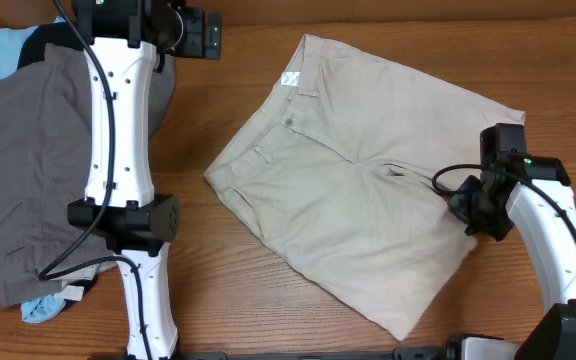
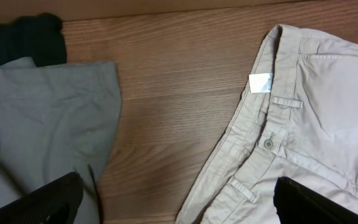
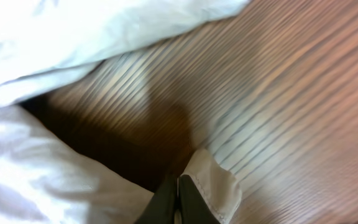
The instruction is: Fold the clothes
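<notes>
Right wrist view shows the right claw (image 3: 178, 190) pinched shut on a corner of the khaki shorts (image 3: 219, 183).

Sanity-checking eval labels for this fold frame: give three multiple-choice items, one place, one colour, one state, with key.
1. The gray shorts lie: A) on the beige shorts; B) beside them, apart; C) under them.
2. The waistband label is: A) red; B) white; C) black.
3. The right gripper is: A) shut on the beige shorts' edge; B) open; C) holding the gray shorts.
Key: 1 B, bare table shows between them; 2 B, white tag in the left wrist view; 3 A, right wrist view shows its fingers pinching a fabric corner.
</notes>
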